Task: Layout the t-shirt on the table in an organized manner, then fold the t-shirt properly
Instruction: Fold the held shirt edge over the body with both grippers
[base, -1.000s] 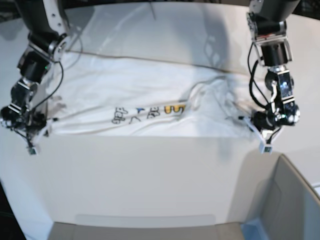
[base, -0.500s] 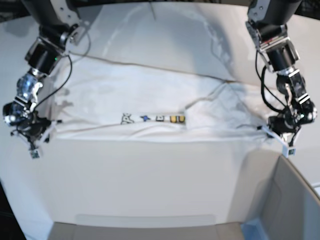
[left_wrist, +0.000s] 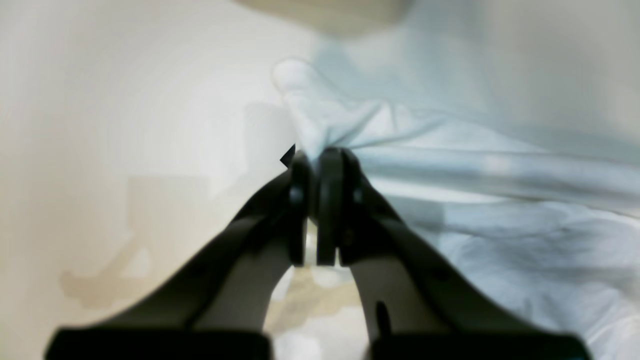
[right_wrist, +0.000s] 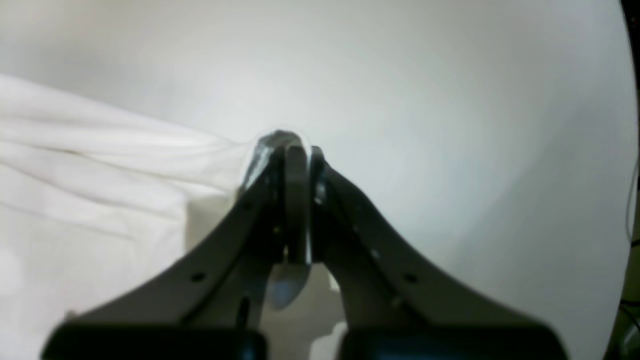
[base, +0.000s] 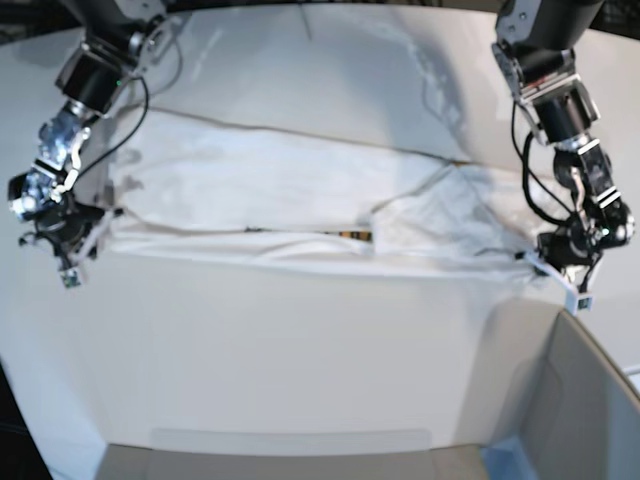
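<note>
T-shirt (base: 290, 185) soft, limp, stretched across bench (base: 300, 340); left gripper (base: 560, 280), right gripper (base: 62, 262) each pinch opposite edges.

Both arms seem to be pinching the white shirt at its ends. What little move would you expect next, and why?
Probably lowering the stretched edge onto the table and then letting go. The left end effector and the right end effector are each shut on a corner of the t-shirt, its near edge is pulled into a fairly straight line, and most of the cloth lies flat.
</note>
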